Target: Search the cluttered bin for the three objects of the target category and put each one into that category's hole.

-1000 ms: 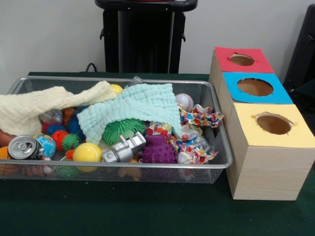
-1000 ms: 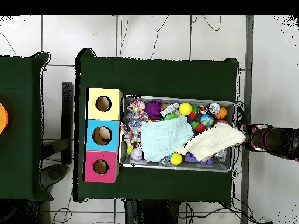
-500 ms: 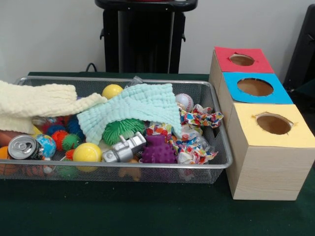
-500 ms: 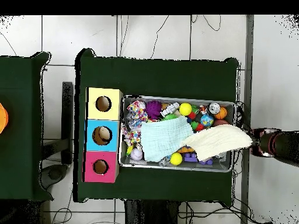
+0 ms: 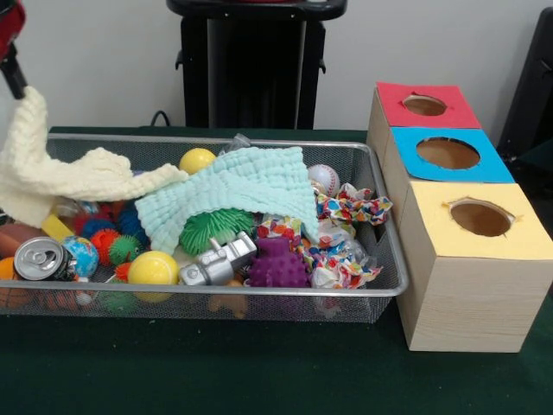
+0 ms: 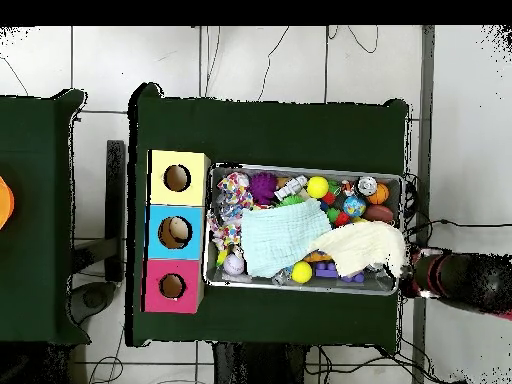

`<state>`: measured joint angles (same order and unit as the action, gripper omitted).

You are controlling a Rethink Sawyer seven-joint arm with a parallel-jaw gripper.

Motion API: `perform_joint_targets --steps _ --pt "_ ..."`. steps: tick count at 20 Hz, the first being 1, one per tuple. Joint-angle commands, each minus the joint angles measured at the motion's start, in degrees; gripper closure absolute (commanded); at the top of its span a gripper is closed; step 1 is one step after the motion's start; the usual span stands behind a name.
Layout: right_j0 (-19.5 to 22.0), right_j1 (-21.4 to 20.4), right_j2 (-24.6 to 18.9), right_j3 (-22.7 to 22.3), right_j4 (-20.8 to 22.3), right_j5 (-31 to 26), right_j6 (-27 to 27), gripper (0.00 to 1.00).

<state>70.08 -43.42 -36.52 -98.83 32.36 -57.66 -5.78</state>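
1. The gripper (image 5: 12, 76) is clamped on the cream cloth (image 5: 60, 177), lifting one end above the wire bin (image 5: 380, 226).
2. The cloth's other end lies on the mint cloth (image 5: 238, 192) among toys.
3. Three holed boxes (image 5: 471, 251) stand beside the bin.

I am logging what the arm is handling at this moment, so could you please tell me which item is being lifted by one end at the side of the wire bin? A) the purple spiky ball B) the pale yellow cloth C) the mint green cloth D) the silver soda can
B: the pale yellow cloth rises by one end to the gripper at the bin's edge, while its other end rests on the mint green cloth.
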Motion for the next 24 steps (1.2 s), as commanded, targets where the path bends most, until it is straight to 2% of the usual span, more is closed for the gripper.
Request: perform_joint_targets --steps 1,6,13,16,22,24 --pt "-4.30 -9.36 5.97 -17.60 -6.00 6.52 25.71 1.00" --pt "-7.29 -12.69 9.42 -20.94 -8.99 8.20 27.83 1.00" --pt "-10.55 -14.67 12.12 -24.51 -11.31 12.01 29.64 1.00" --pt "-11.03 -14.45 13.08 -26.28 -11.64 14.81 30.61 1.00" --pt "-12.16 -18.20 15.04 -30.22 -13.53 16.77 30.66 1.00" --pt "-12.19 -18.07 15.54 -30.41 -13.78 17.05 30.07 1.00"
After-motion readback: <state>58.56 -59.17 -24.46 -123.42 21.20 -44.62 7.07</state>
